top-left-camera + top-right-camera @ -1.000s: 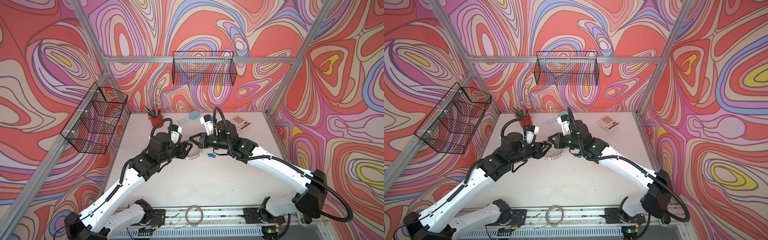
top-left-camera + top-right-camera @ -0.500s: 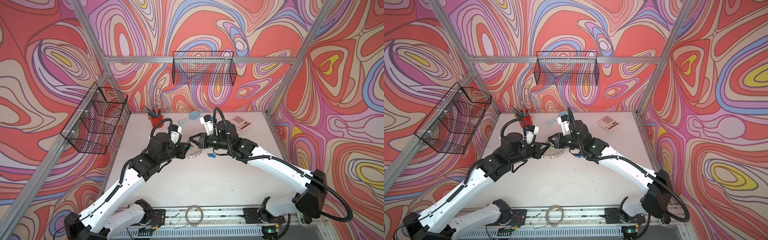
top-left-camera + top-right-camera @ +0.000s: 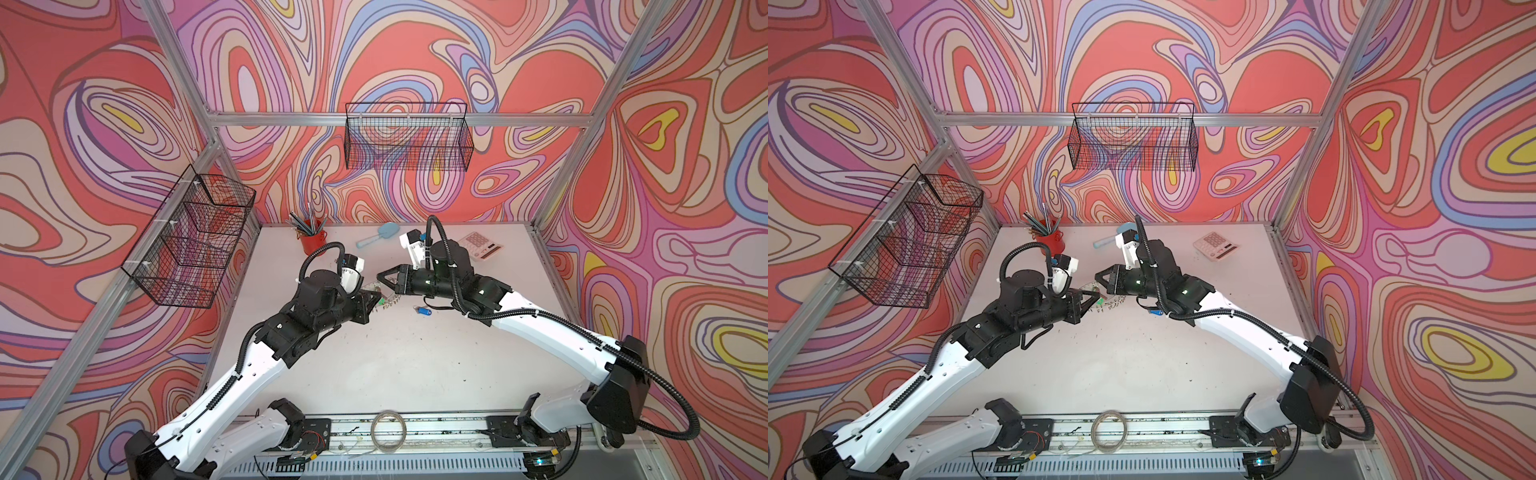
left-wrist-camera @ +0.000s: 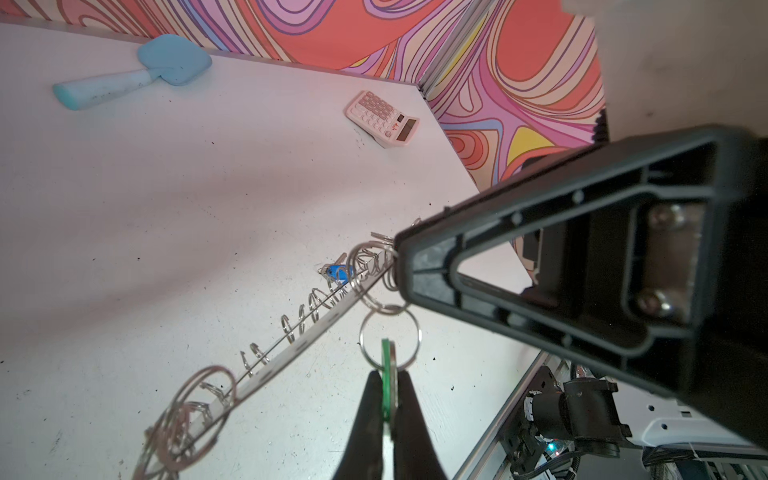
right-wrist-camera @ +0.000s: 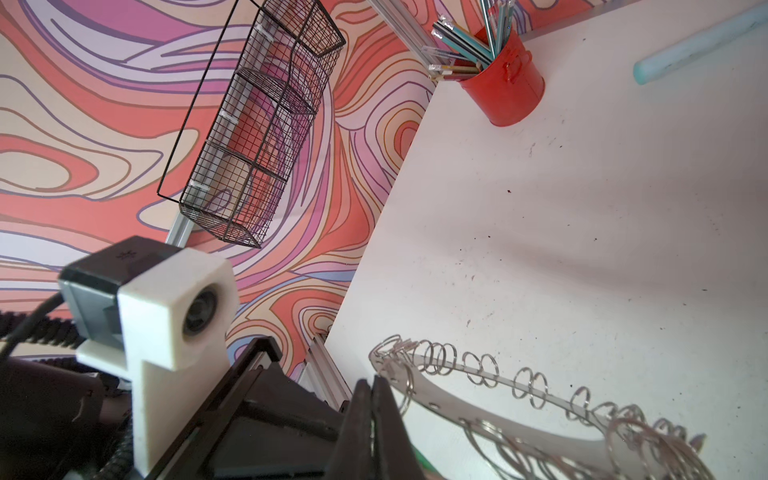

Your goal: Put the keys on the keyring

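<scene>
Swirling red, pink and lilac walls close in a white table (image 3: 395, 374), and above its middle the two arms meet tip to tip. We see the left gripper (image 4: 388, 384) closed tight on the green-tagged key (image 4: 388, 361), pinching the tag edge-on, with the key's split ring sticking out past the fingertips. That ring overlaps a small ring on the rim of the keyring (image 4: 291, 353), though we cannot tell whether it is threaded through. We find the right gripper (image 5: 371, 386) with its jaws pressed together on the keyring's rim, holding it tilted off the table. The blue-tagged key (image 3: 423, 309) lies on the table near the right arm, apart from both grippers. At the back stand a red pen pot (image 3: 312, 245) and a calculator (image 3: 478, 246).
</scene>
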You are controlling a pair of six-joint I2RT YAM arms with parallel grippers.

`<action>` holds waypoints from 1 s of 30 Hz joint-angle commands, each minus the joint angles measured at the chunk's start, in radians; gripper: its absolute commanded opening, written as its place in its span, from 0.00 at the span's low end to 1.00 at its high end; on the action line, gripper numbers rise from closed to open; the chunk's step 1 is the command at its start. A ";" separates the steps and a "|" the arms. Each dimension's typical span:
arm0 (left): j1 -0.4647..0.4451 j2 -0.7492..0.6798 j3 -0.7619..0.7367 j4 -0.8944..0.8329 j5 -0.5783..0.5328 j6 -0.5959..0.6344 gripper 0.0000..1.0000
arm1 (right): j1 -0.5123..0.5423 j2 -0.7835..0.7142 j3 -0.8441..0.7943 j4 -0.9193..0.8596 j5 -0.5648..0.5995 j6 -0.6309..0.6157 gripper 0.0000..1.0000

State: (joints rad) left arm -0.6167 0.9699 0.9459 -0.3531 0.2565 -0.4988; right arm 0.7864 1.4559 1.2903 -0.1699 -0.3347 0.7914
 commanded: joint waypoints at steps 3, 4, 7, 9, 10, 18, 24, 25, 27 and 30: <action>-0.014 -0.012 -0.018 -0.055 -0.010 0.067 0.00 | -0.033 0.005 0.015 0.079 -0.032 0.086 0.00; -0.014 -0.011 -0.019 -0.061 -0.013 0.072 0.00 | -0.037 0.003 0.009 0.094 -0.042 0.098 0.00; -0.015 -0.014 -0.027 -0.069 -0.048 0.076 0.00 | -0.041 0.002 0.017 0.095 -0.059 0.101 0.00; -0.015 -0.014 -0.023 -0.083 -0.078 0.076 0.00 | -0.041 0.002 0.024 0.082 -0.068 0.094 0.00; -0.015 -0.013 -0.021 -0.090 -0.084 0.078 0.00 | -0.041 0.003 0.028 0.073 -0.071 0.088 0.00; -0.015 -0.034 -0.005 -0.131 -0.091 0.087 0.27 | -0.041 0.015 0.035 0.046 -0.087 0.074 0.00; -0.015 -0.110 0.015 -0.190 -0.087 0.120 0.45 | -0.041 0.026 0.055 0.036 -0.102 0.075 0.00; -0.015 -0.121 0.021 -0.197 -0.086 0.129 0.45 | -0.041 0.026 0.059 0.033 -0.105 0.075 0.00; -0.016 -0.134 0.035 -0.204 -0.097 0.148 0.45 | -0.041 0.029 0.068 0.024 -0.106 0.076 0.00; -0.015 -0.128 0.055 -0.177 -0.137 0.182 0.43 | -0.041 0.030 0.078 0.015 -0.110 0.080 0.00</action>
State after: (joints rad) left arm -0.6262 0.8402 0.9661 -0.5220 0.1616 -0.3737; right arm 0.7471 1.4837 1.3273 -0.1719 -0.4286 0.8627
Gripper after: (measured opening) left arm 0.443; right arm 0.047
